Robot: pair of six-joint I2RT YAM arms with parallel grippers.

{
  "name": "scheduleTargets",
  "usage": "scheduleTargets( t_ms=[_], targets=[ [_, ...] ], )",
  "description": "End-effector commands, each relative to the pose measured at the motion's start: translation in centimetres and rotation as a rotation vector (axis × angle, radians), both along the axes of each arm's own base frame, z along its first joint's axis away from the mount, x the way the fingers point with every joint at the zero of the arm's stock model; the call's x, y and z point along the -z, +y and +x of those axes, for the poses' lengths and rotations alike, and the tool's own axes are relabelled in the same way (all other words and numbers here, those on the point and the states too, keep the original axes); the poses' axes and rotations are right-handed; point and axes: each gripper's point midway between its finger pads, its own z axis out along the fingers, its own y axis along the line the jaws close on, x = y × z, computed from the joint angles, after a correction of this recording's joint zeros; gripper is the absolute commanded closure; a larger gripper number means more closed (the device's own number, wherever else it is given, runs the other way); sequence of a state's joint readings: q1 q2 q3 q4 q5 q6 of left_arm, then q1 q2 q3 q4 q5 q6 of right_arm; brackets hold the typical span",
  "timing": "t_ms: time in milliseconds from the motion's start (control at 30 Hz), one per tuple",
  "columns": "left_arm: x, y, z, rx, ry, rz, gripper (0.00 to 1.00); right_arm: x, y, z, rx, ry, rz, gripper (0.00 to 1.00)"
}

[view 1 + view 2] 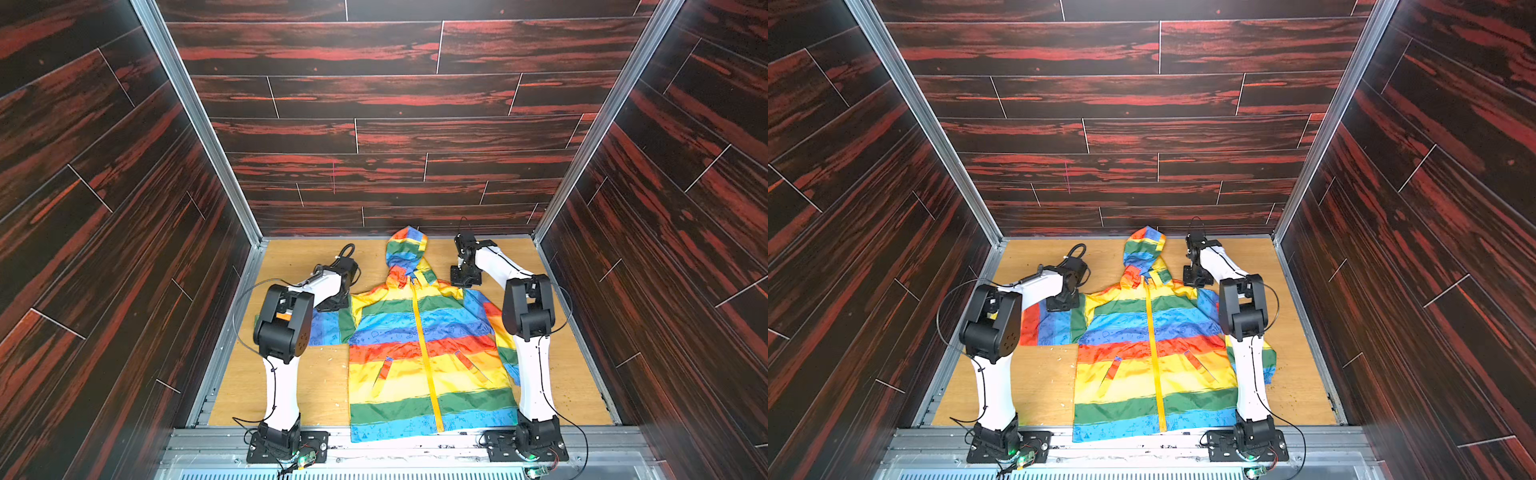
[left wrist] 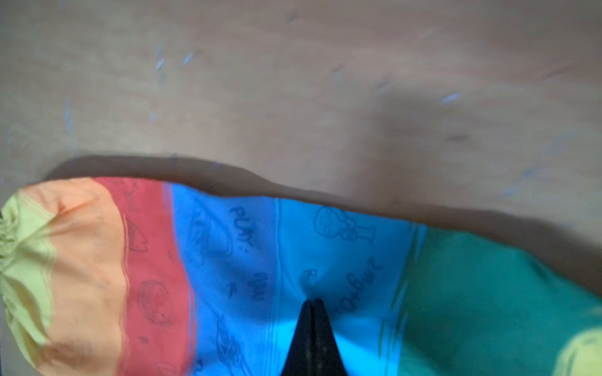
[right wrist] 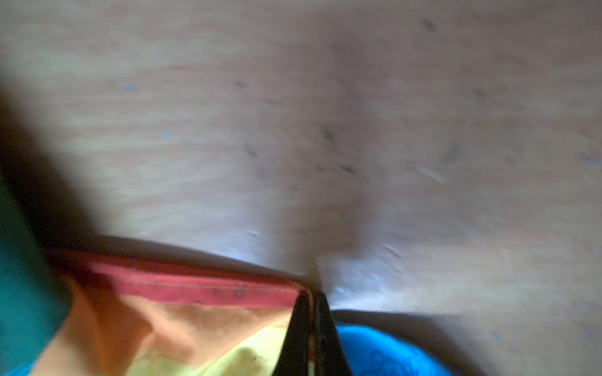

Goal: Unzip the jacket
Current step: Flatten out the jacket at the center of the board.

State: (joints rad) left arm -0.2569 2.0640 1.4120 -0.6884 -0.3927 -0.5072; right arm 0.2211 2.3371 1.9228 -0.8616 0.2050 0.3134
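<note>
The left gripper (image 2: 312,302) has its jaws pressed together, tips down on the blue band of the jacket's (image 2: 228,260) outstretched sleeve (image 1: 328,328). Whether cloth is caught between them cannot be told. The right gripper (image 3: 312,294) is closed on the jacket's edge: a thin orange sliver of cloth shows between its fingers (image 3: 299,325), and a red-trimmed fold ends right at the tips.

In both top views the one jacket (image 1: 382,399) (image 1: 1121,395) lies face up in the middle of the wooden table (image 1: 291,374), between two arms. Its one yellow zipper (image 1: 424,345) runs closed from hem to collar, with two slanted pockets (image 1: 384,368) (image 1: 469,361) beside it. The hood (image 1: 405,249) reaches the back wall (image 1: 395,166), and the hem hangs over the table's front edge onto the metal rail (image 1: 457,440). Bare wood lies open in front of the spread sleeve, behind both grippers, and beyond the right arm (image 1: 532,374), which covers part of the other sleeve.

Only the wrist views show the fingers; from above, black wrist housings hide them. The left wrist view alone shows the gathered cuff (image 2: 19,260). In a top view the sleeve's red band (image 1: 1029,328) shows past the elbow.
</note>
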Motion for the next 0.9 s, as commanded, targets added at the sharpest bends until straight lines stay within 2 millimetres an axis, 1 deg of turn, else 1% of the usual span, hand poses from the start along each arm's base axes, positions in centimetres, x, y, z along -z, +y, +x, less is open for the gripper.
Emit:
scheduleTargets(
  t_ms=[0, 100, 167, 233, 300, 333, 367, 400, 433, 467, 500, 533, 567, 600, 633, 667, 700, 733, 800, 867],
  targets=[
    [-0.9, 1.1, -1.5, -0.04, 0.014, -0.011, 1.0, -1.1, -4.3, -2.2, 0.166, 0.018, -0.06, 1.0],
    [-1.0, 1.0, -1.6, -0.036, 0.017, -0.017, 1.0, -2.0, -6.3, -3.7, 0.254, -0.005, -0.052, 1.0],
    [-1.3, 1.4, -1.6, -0.048, 0.007, 0.003, 1.0, -2.5, -7.4, -4.4, 0.297, -0.023, -0.04, 1.0],
    [-1.5, 1.7, -1.6, -0.06, -0.001, 0.005, 1.0, -2.9, -7.9, -4.6, 0.303, -0.037, -0.034, 1.0],
    [-1.5, 1.8, -1.5, -0.07, -0.004, 0.0, 1.0, -3.0, -7.5, -4.4, 0.28, -0.042, -0.012, 1.0],
    [-1.6, 1.7, -1.2, -0.066, -0.009, -0.009, 0.95, -3.0, -6.7, -3.9, 0.25, -0.052, 0.027, 1.0],
    [-1.8, 1.6, -1.0, -0.064, -0.016, -0.017, 0.8, -3.0, -6.0, -3.6, 0.225, -0.06, 0.063, 0.98],
    [-2.2, 1.4, -0.6, -0.061, -0.029, -0.025, 0.68, -3.1, -5.4, -3.3, 0.203, -0.069, 0.101, 0.89],
    [-2.9, 1.2, -0.2, -0.059, -0.049, -0.035, 0.53, -3.3, -4.5, -2.7, 0.174, -0.079, 0.145, 0.8],
    [-4.0, 1.0, 0.5, -0.057, -0.081, -0.046, 0.44, -3.8, -3.9, -2.3, 0.158, -0.091, 0.174, 0.75],
    [-5.1, 0.8, 1.1, -0.05, -0.113, -0.057, 0.39, -4.3, -3.7, -1.9, 0.153, -0.105, 0.185, 0.69],
    [-6.4, 0.4, 2.0, -0.038, -0.149, -0.075, 0.37, -5.0, -3.7, -1.5, 0.156, -0.124, 0.184, 0.62],
    [-8.0, -0.2, 3.3, -0.012, -0.202, -0.105, 0.36, -6.0, -4.1, -1.1, 0.17, -0.153, 0.173, 0.56],
    [-9.2, -1.3, 4.4, 0.042, -0.24, -0.153, 0.35, -6.9, -4.5, -0.7, 0.188, -0.183, 0.159, 0.51],
    [-10.4, -3.1, 5.8, 0.099, -0.288, -0.224, 0.34, -8.0, -5.0, -0.5, 0.219, -0.218, 0.142, 0.47],
    [-11.3, -5.1, 6.9, 0.159, -0.32, -0.298, 0.34, -8.9, -5.3, -0.3, 0.246, -0.246, 0.144, 0.46],
    [-12.4, -7.4, 8.6, 0.221, -0.377, -0.363, 0.34, -9.5, -5.0, -0.2, 0.254, -0.266, 0.169, 0.46],
    [-13.2, -10.0, 9.7, 0.291, -0.401, -0.405, 0.34, -10.0, -4.2, -0.1, 0.248, -0.28, 0.221, 0.46],
    [-13.6, -14.6, 11.4, 0.415, -0.415, -0.416, 0.34, -10.5, -1.7, 0.1, 0.201, -0.285, 0.352, 0.47],
    [-13.2, -19.7, 12.9, 0.526, -0.416, -0.434, 0.34, -10.3, 1.4, 0.1, 0.132, -0.259, 0.498, 0.5]
  ],
)
